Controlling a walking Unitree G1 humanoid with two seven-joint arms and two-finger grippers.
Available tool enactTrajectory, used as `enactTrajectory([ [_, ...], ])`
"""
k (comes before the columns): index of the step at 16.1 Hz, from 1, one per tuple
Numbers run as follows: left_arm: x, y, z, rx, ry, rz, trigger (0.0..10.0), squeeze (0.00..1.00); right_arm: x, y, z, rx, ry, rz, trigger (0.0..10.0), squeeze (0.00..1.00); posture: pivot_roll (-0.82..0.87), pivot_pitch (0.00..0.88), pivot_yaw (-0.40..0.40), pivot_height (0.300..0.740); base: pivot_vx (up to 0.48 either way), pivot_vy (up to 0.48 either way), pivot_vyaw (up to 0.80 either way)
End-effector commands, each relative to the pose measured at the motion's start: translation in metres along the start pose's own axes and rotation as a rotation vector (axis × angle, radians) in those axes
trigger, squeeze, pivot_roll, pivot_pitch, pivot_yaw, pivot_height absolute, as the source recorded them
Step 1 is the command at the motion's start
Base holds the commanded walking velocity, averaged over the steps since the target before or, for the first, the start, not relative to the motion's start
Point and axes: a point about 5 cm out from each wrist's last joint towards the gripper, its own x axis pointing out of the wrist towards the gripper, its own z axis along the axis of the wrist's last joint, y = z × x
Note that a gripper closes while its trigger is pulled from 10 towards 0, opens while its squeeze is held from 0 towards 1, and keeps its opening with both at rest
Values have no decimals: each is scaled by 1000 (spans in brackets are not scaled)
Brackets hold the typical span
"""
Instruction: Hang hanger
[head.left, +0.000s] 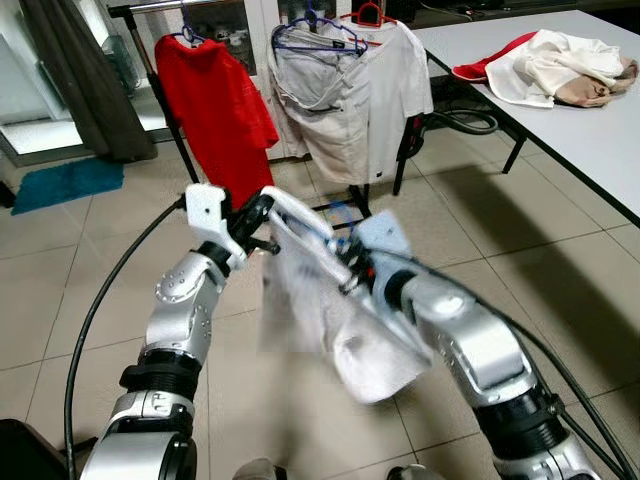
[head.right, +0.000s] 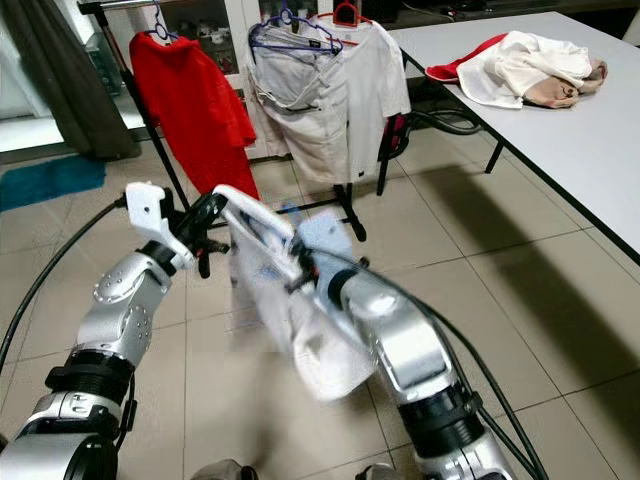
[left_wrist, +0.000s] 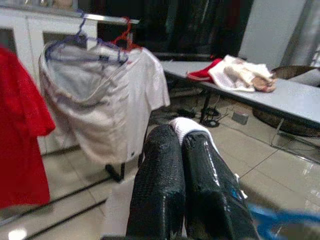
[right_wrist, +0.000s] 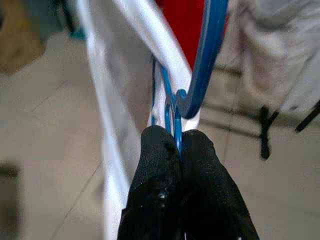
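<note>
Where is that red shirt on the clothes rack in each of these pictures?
Left eye view: red shirt hangs upper left, on the rack.
Right eye view: upper left again.
Left wrist view: along the left edge, cut off.
Right wrist view: a red patch at the top, behind the blue hanger.
Shared landmark: the white shirt hanging beside it.

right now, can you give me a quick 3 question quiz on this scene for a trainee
1. True or false: the right gripper is shut on the blue hanger.
2. What colour is the shirt at the robot's left end of the clothes rack? A) red B) green C) black
3. Where does the pile of clothes lie?

Key
1. True.
2. A.
3. On the grey table, to the robot's right.
</note>
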Motion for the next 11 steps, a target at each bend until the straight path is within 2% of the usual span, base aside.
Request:
enactTrajectory([
  [1, 1, -6, 3, 20, -1, -52, 0, 0, -1, -8, 20, 23, -113, -70, 10000, 0, -60, 0, 99, 740, 0, 0, 0],
  [2, 1, -13, 2, 35, 6, -96, 0, 0, -2, -13, 32, 70, -195, -133, 10000, 0, -60, 0, 99, 740, 0, 0, 0],
  [5, 3, -18, 3, 15, -4, -110, 0, 0, -2, -22, 42, 111, -259, -227, 10000, 0, -55, 0, 101, 740, 0, 0, 0],
  [7, 6, -25, 4, -45, -22, -134, 0, 0, -3, -22, 57, 165, -379, -233, 10000, 0, -54, 0, 102, 740, 0, 0, 0],
  [10, 5, -33, 1, -98, -2, -185, 0, 0, -1, -19, 62, 179, -418, -209, 10000, 0, -58, 0, 101, 740, 0, 0, 0],
  [11, 4, -36, -5, -154, 41, -204, 0, 0, 2, -18, 62, 184, -410, -196, 10000, 0, -60, 0, 100, 740, 0, 0, 0],
])
